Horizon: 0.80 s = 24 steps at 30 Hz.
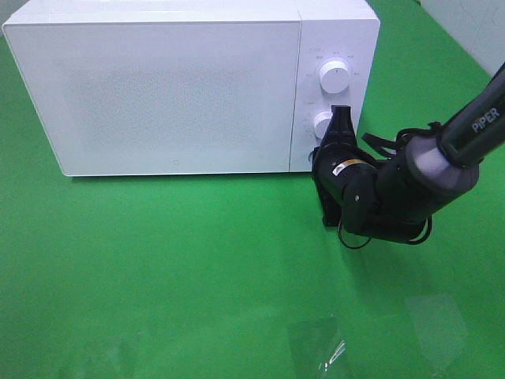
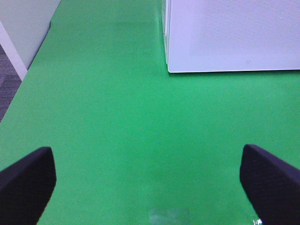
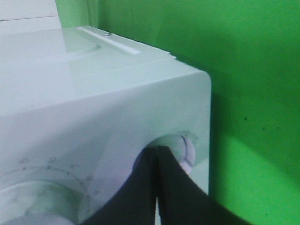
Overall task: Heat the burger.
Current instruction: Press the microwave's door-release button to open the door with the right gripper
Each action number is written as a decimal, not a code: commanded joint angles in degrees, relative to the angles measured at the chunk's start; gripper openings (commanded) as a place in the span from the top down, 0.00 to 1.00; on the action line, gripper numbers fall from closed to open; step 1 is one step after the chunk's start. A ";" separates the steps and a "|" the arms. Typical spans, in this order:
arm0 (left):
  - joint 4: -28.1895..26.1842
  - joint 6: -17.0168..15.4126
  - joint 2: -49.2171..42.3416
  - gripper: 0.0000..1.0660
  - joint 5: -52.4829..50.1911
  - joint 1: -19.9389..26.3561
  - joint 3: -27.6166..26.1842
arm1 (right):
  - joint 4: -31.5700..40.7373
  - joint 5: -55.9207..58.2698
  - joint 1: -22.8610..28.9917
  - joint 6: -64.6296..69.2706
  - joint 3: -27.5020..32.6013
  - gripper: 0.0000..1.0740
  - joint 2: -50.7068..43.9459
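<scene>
Right pincer [image 1: 339,118] clenched at the button below the lower knob [image 1: 321,122], microwave's [image 1: 158,87] 4 o'clock; left pincer [image 2: 149,174] released. Burger unseen: likely soft, light; clasp bun sides gently.

One white microwave [image 1: 158,87] with two round dials [image 1: 334,76], on one green table [image 1: 158,276].

We take this for a robotics lab or test room, not a home kitchen. A white microwave [image 1: 158,87] stands on a desk [image 1: 158,276] covered edge to edge in plain bright green cloth, like a staged work surface. A black robot arm [image 1: 473,126] marked PIPER reaches over the desk. Beyond the desk's edge, the left wrist view shows a pale partition [image 2: 23,23] and grey, office-style carpet [image 2: 7,89].
</scene>
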 commanded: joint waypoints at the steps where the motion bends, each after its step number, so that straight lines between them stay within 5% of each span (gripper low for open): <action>1: 0.11 -0.34 -1.03 0.06 0.11 0.29 0.11 | -0.23 -13.24 -1.03 -2.06 -4.98 1.00 0.52; 24: 0.11 -0.34 -1.03 0.06 0.11 0.29 0.11 | -0.17 -14.95 -1.09 -2.81 -8.54 1.00 2.64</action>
